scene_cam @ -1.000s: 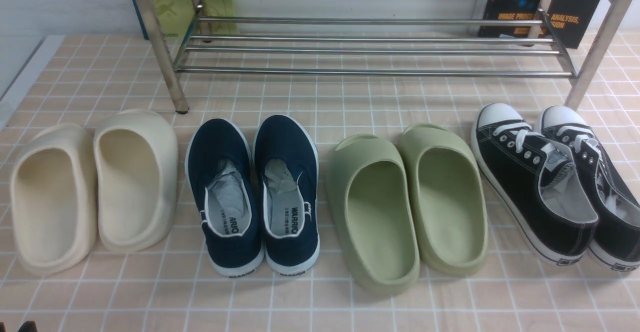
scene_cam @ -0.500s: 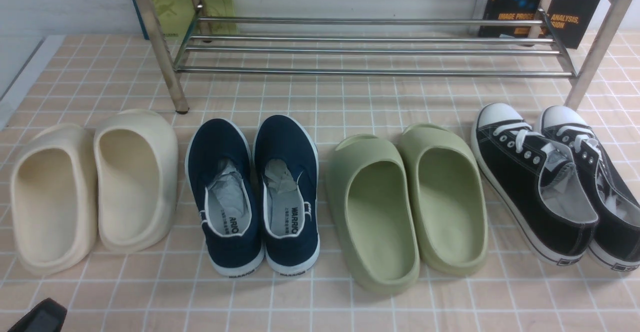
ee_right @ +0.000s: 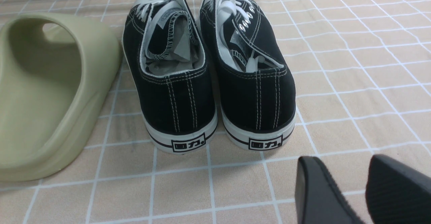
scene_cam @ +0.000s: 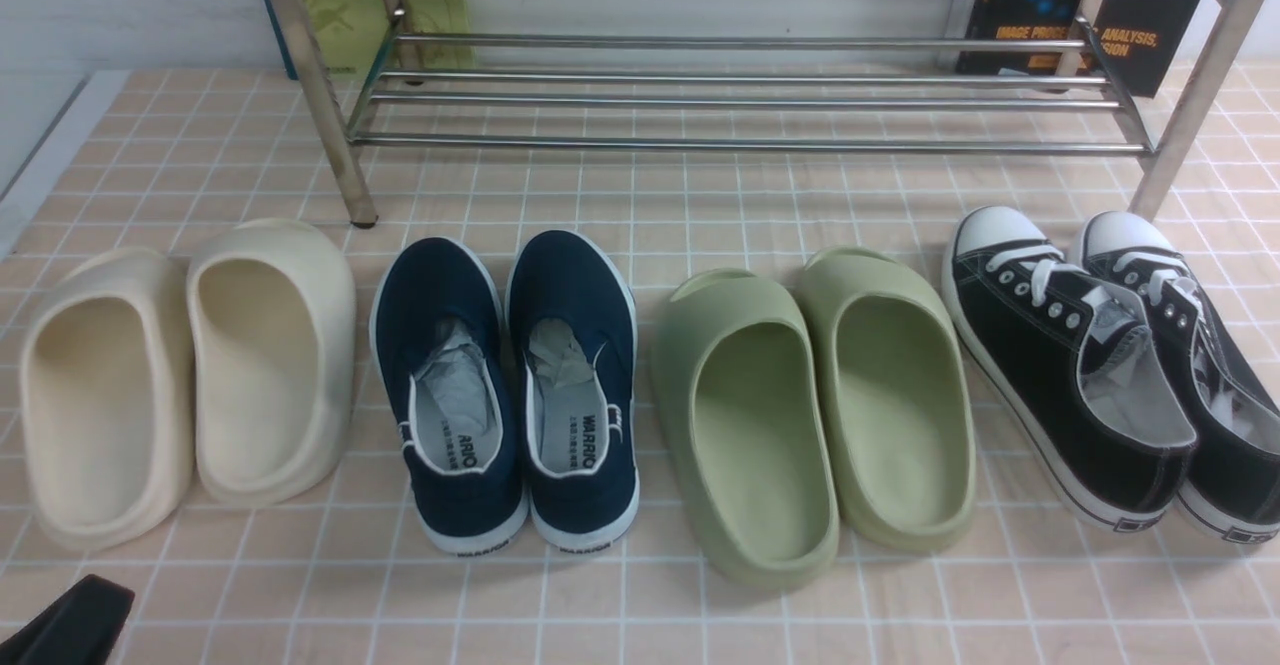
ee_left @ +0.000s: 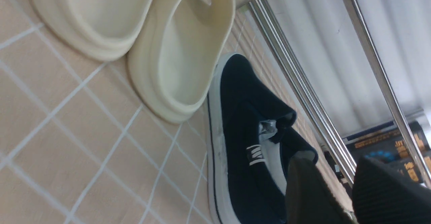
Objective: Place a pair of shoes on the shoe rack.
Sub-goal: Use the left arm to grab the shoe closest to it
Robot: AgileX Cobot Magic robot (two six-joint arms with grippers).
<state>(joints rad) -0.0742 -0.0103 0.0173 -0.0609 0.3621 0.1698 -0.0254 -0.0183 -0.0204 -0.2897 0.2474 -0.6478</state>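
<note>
Jaws parted, left gripper (ee_left: pixel 333 163) over tiles (ee_left: pixel 50 123)

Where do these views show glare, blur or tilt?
Front view: even light, soft shadows, streaky highlights on the chrome shoe rack. Left wrist view: rolled sideways, navy shoe clear, left end effector blurred up close. Right wrist view: black sneakers crisp, right end effector slightly soft at the edge.

The left gripper (ee_left: pixel 333 170) has two matte black fingers (ee_left: pixel 309 190), tapered and rounded at the tips, one face finely ribbed. The right gripper (ee_right: pixel 340 173) looks the same: black, wedge-shaped, finely ridged.
</note>
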